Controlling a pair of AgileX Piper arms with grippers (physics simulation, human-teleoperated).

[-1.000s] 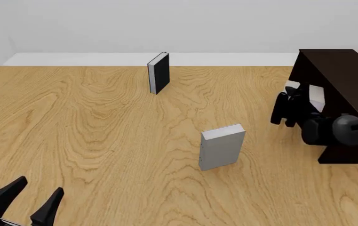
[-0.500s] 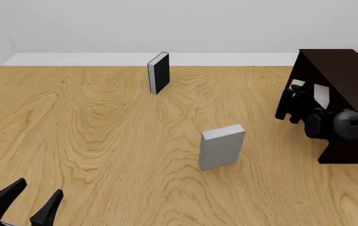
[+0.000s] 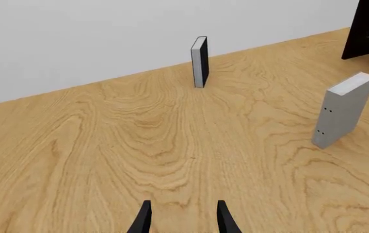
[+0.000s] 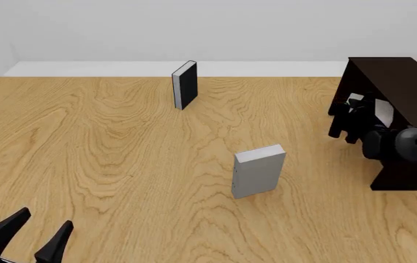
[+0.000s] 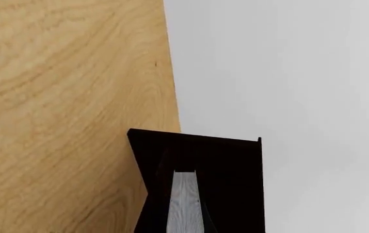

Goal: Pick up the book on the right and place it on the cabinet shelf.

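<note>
Right tool [image 4: 352, 118]: clamped on thin light-grey hardcover book [image 4: 378, 112] w/ white page edges, held at open front of large, very dark brown wooden cabinet [image 4: 402, 87], table's right side. Left tool [image 4: 24, 239]: near-left corner, fingers spread, empty. Mid-table: chunkier grey book [image 4: 258, 171], upright. Far: black-covered book [image 4: 184, 84], upright.

Your left pincer [image 4: 27, 236] shows two matte black, tapering, pointed fingers [image 3: 143, 221] at seven o'clock in the front view. Your right arm [image 4: 405, 144] at three o'clock is dark grey, rounded, with white "PIPER" lettering.
</note>
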